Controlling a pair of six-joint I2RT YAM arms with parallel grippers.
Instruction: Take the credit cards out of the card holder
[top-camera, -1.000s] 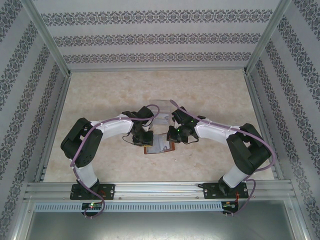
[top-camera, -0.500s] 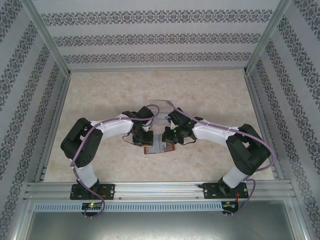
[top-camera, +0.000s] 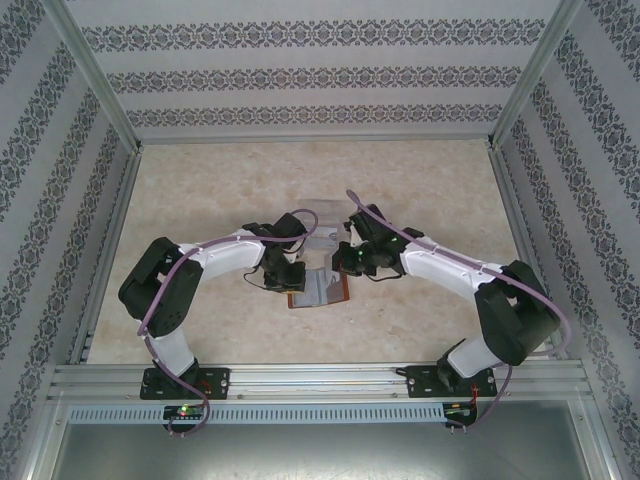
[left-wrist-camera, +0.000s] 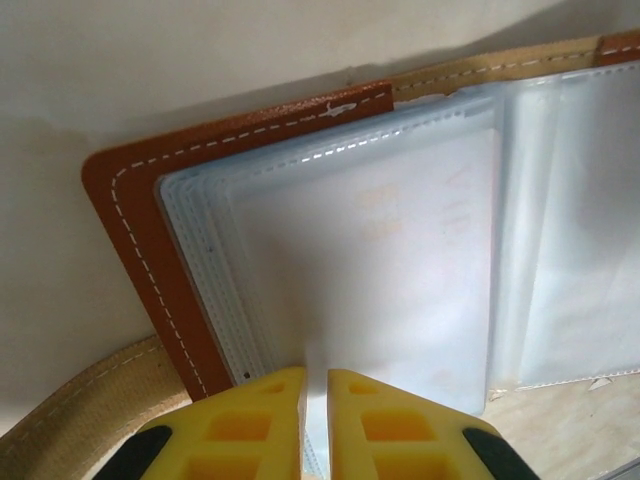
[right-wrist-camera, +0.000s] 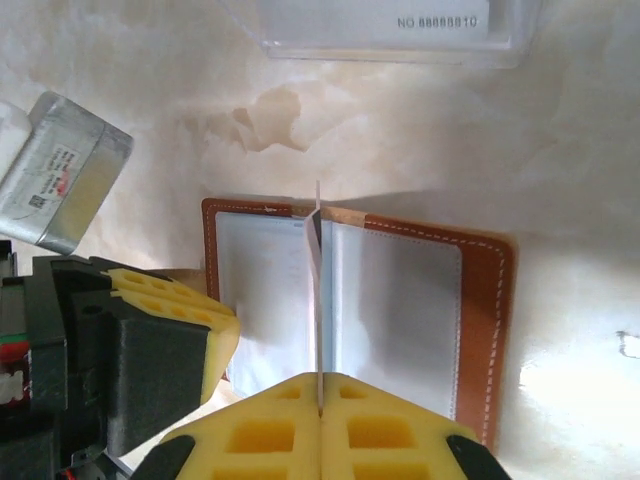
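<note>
- Left gripper (top-camera: 289, 278) and right gripper (top-camera: 345, 263) meet over the middle of the table (top-camera: 430, 190) in the top external view. One is at each side of the card holder (top-camera: 320, 290), which lies open and flat. A clear plastic tray (top-camera: 322, 238) sits just behind it.
- In the left wrist view, the left gripper's yellow fingers (left-wrist-camera: 250, 420) are almost together, pinching the near edge of the card holder's stack of clear pocket leaves. The reddish-brown cover with white stitching frames the leaves at the left and top.
- In the right wrist view, the right gripper (right-wrist-camera: 320, 388) is clamped on a thin credit card (right-wrist-camera: 317, 290). The card is seen edge-on, upright over the holder's fold. Whether its far edge sits in a pocket cannot be told. The left gripper's finger rests at the left leaf, and the tray lies beyond, apart from the holder.
</note>
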